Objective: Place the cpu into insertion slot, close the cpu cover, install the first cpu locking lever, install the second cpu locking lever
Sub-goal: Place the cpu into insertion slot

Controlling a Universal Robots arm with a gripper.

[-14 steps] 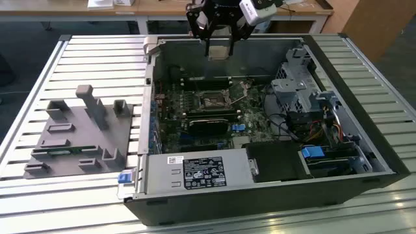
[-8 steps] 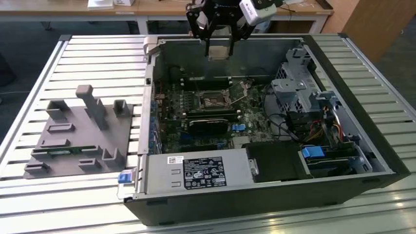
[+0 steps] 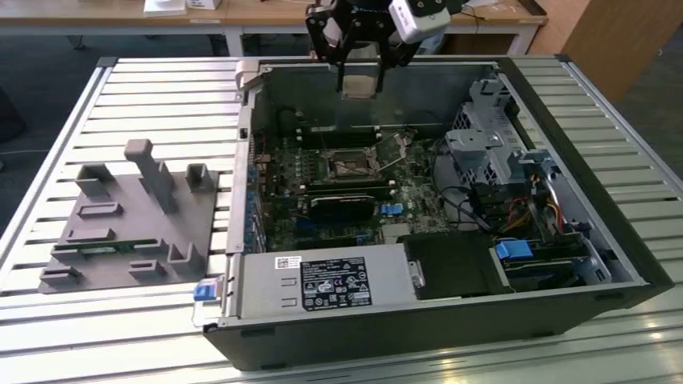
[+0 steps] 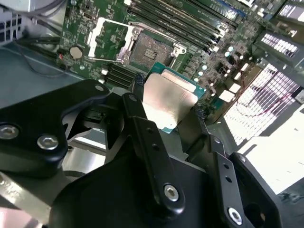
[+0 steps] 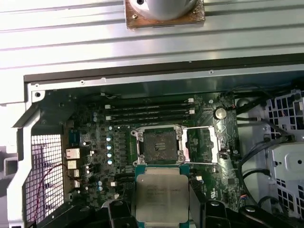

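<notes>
My gripper (image 3: pixel 360 78) hangs above the far wall of the open computer case (image 3: pixel 248 120), shut on the cpu (image 3: pixel 359 85). In both wrist views the cpu (image 4: pixel 168 102) (image 5: pixel 160 194) is a flat silver-grey square on a green base, pinched at two opposite edges between the black fingers (image 4: pixel 137 107). The insertion slot (image 5: pixel 159 145) (image 4: pixel 149 50) (image 3: pixel 347 166) lies bare on the green board, well below and apart from the chip. The cpu cover (image 5: pixel 202 145) (image 4: pixel 107 40) is swung open beside the slot.
Long black memory slots (image 5: pixel 147 111) run next to the socket. A black card (image 3: pixel 341 204), a power supply (image 3: pixel 320 284) and a drive cage with cables (image 3: pixel 491 152) crowd the case. A grey fixture (image 3: pixel 128 216) sits on the slatted table at the exterior view's left.
</notes>
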